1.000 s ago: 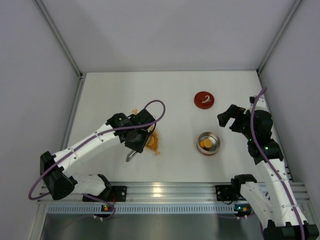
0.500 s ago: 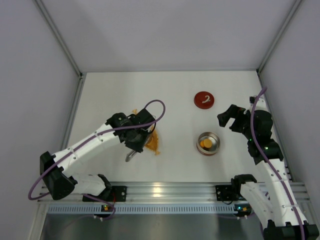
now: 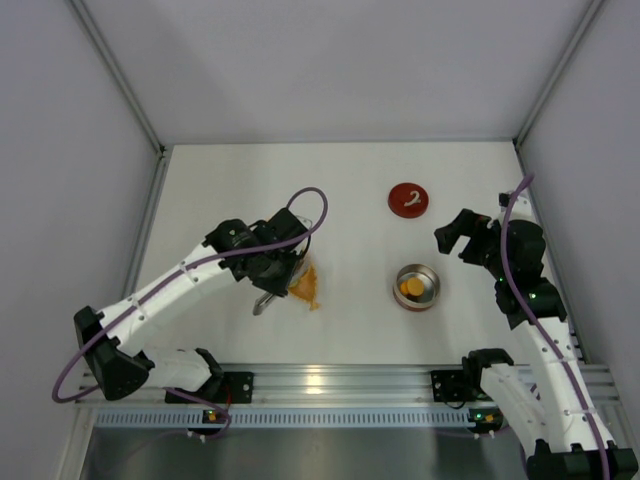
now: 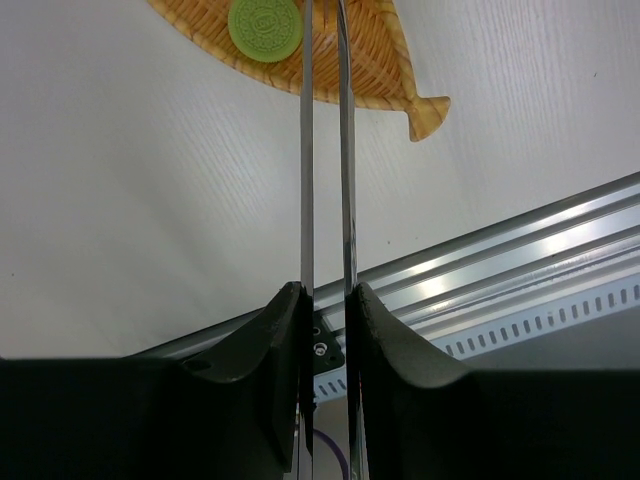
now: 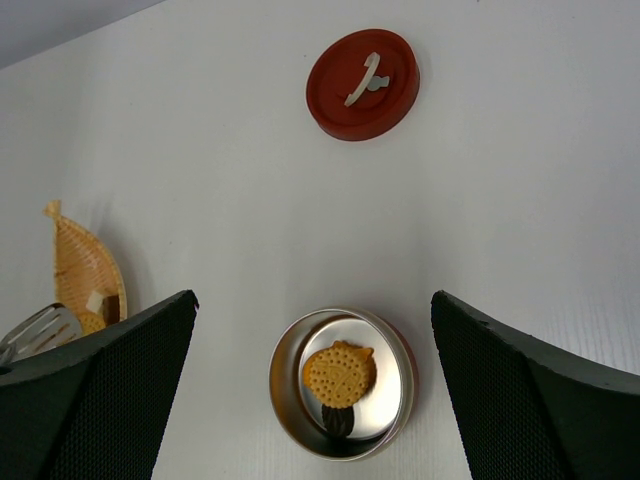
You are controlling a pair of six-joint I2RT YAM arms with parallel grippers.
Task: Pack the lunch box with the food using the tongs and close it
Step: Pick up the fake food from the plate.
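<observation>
My left gripper [image 4: 326, 295] is shut on the tongs [image 4: 306, 180], whose two thin silver arms run close together up out of the left wrist view; their tips are hidden. They reach over an orange woven dish [image 4: 370, 75] holding a green round biscuit [image 4: 265, 24]. From above, the left gripper [image 3: 268, 275] hangs over that dish [image 3: 306, 288]. The steel lunch box [image 5: 277, 385] holds a yellow biscuit [image 5: 339, 374] and a dark piece. My right gripper [image 5: 312, 300] is open to the right of the tin, touching nothing. The red lid [image 5: 362, 83] lies flat beyond it.
The dish [image 5: 80, 262] also holds small white and brown pieces [image 5: 100, 303]. The lunch box [image 3: 417, 306] and lid [image 3: 408, 198] sit right of centre, near my right gripper [image 3: 452, 238]. A metal rail [image 3: 330, 385] runs along the near edge, with walls on three sides.
The left wrist has shifted a little away from the rail and turned, carrying the tongs with it, and their arms have been squeezed closer. The right arm has not moved.
</observation>
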